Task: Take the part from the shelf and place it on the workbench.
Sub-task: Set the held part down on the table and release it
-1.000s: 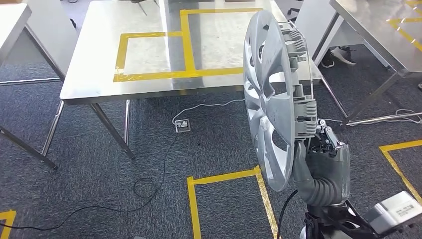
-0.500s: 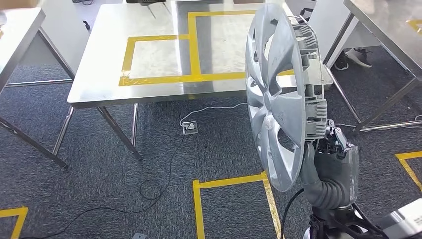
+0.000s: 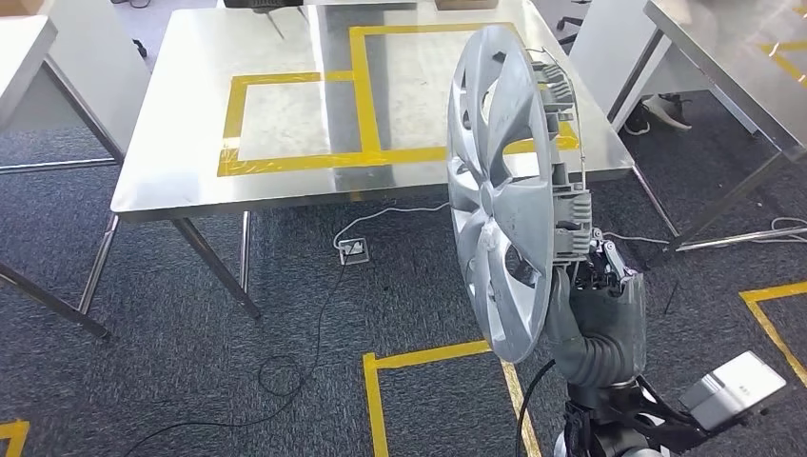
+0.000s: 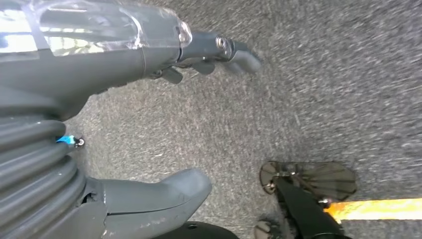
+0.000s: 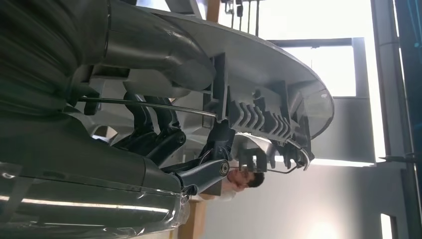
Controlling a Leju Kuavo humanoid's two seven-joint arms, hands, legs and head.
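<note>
Floor: grey carpet (image 3: 190, 314), yellow tape, ran open toward the workbench (image 3: 285, 181) edge at 12 o'clock.
Part: silver spoked hubcap (image 3: 500, 190) stood upright.
Right hand (image 3: 595, 305): gripped its lower rim.
Left hand (image 4: 149, 124): hung spread, holding nothing.

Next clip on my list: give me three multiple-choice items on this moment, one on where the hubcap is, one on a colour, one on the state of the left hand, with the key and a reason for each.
1. Where is the silver hubcap?
A. Flat on the steel workbench
B. Held on edge in the right hand, above the carpet
C. Lying on the carpet

2. What colour is the tape marking rectangles on the workbench?
A. Yellow
B. Red
C. Blue

3. What state is the left hand in?
A. Gripping the hubcap's rim
B. Holding a cable
C. Holding nothing, fingers apart

Key:
1 B: in the head view the right hand grips the hubcap's lower rim, short of the workbench.
2 A: yellow tape outlines the boxes on the steel top.
3 C: the left wrist view shows its thumb and fingers spread over the grey carpet, nothing between them.
</note>
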